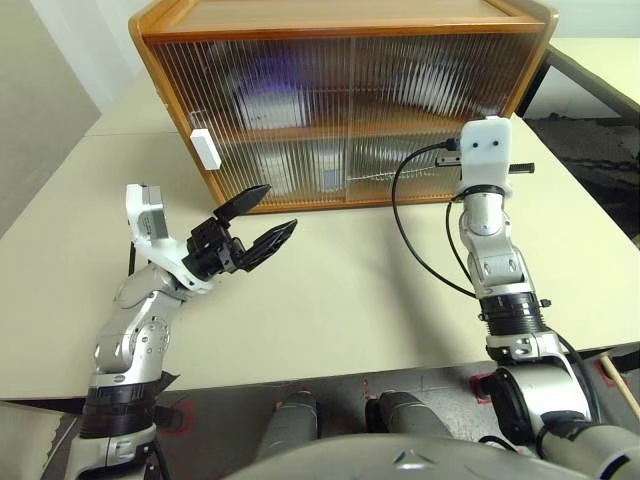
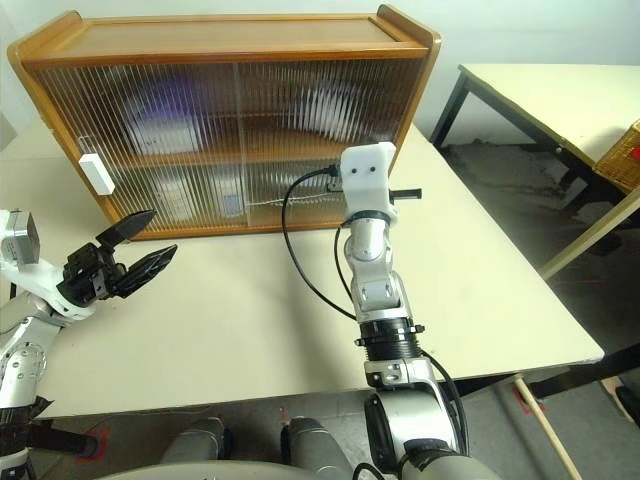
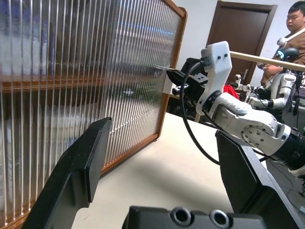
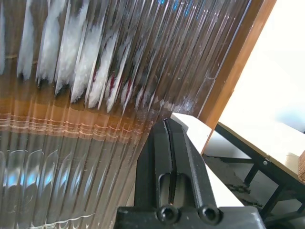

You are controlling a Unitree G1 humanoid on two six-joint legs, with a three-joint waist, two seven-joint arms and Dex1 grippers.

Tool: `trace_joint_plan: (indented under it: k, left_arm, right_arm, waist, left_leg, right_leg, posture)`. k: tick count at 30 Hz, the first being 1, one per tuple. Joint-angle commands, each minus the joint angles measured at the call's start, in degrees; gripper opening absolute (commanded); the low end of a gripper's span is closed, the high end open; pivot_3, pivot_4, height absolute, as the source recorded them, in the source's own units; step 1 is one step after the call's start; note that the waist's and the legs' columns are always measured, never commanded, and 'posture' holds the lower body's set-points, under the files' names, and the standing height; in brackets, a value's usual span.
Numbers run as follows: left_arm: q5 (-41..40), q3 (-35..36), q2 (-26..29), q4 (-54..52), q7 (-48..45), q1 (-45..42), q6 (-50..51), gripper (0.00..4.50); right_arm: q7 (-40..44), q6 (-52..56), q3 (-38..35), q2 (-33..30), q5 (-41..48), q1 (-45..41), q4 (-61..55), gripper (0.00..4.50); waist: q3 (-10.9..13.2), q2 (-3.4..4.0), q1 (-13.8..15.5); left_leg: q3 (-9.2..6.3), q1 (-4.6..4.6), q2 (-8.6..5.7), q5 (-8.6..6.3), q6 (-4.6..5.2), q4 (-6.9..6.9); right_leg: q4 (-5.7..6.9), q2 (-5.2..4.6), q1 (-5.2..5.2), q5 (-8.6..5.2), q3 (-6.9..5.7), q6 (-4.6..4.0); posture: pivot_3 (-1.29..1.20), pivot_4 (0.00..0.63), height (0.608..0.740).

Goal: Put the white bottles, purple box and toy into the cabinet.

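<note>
The honey-brown cabinet [image 1: 340, 25] stands at the back of the table with both ribbed doors drawn across its front. A purple blur, the purple box [image 1: 262, 88], shows through the ribbing on the upper shelf. A fluffy white blur with red flecks, likely the toy [image 4: 95, 71], sits behind the right door. The white bottles I cannot make out; only pale smears show on the lower shelf. My right gripper [image 4: 167, 125] is shut, its tip at the right door's white handle [image 4: 193, 129]. My left gripper [image 1: 278, 208] hangs open and empty over the table, just in front of the left door.
The left door's white handle [image 1: 205, 148] is near the cabinet's left corner. A black cable [image 1: 410, 235] loops from my right wrist. A second table [image 2: 560, 95] and a wicker basket [image 2: 625, 155] stand to the right. A person [image 3: 295, 21] stands beyond with another robot arm [image 3: 281, 90].
</note>
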Motion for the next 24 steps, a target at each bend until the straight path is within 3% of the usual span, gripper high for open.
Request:
trace_joint_plan:
  k: [1, 11, 13, 18, 24]
  left_arm:
    - [0.87, -0.57, -0.10, 0.74, -0.59, -0.49, -0.53, 4.50]
    - [1.08, -0.32, -0.30, 0.75, -0.81, -0.13, -0.58, 4.50]
    - [1.02, -0.19, -0.31, 0.82, -0.76, -0.05, -0.56, 4.50]
    - [0.57, 0.98, -0.89, 1.14, 0.31, 0.86, -0.67, 4.50]
    - [-0.01, 5.06, -2.28, 3.15, 2.39, 5.63, -1.85, 4.50]
  right_arm:
    - [3.84, 0.25, -0.76, -0.58, 2.91, 1.45, -2.51, 0.02]
    - [20.83, 8.08, 1.25, -1.80, 13.15, 13.29, -22.74, 3.44]
    - [23.44, 10.39, 1.02, -2.69, 14.73, 15.90, -25.51, 4.31]
    - [34.89, 15.38, -1.83, -8.04, 23.14, 19.93, -24.93, 4.45]
    - [57.69, 21.53, -11.58, -11.81, 47.26, 18.31, -11.84, 4.45]
  waist:
    - [0.00, 0.00, -0.02]
    - [-0.01, -0.02, -0.70]
    - [-0.01, -0.02, -0.81]
    - [-0.02, -0.04, -0.89]
    - [-0.03, -0.08, -1.09]
  left_leg:
    - [0.00, 0.00, 0.00, 0.00, 0.00, 0.01]
    - [0.04, 0.03, 0.00, 0.00, 0.00, 0.02]
    - [0.04, 0.06, -0.02, 0.00, 0.00, 0.05]
    - [0.05, 0.17, -0.07, 0.03, 0.04, 0.17]
    - [0.08, 0.20, -0.17, 0.18, -0.04, 0.16]
  right_leg:
    - [0.00, 0.00, 0.00, 0.00, 0.00, 0.01]
    - [-0.02, 0.01, 0.10, -0.12, 0.00, 0.21]
    - [-0.02, 0.01, 0.14, -0.19, 0.01, 0.34]
    - [-0.04, 0.01, 0.34, -0.41, 0.08, 0.70]
    - [-0.04, 0.02, 0.38, -0.61, 0.18, 0.40]
  posture:
    - [-0.04, 0.046, 0.740]
    - [-0.04, 0.050, 0.740]
    - [-0.04, 0.052, 0.740]
    - [-0.04, 0.052, 0.740]
    - [-0.03, 0.056, 0.740]
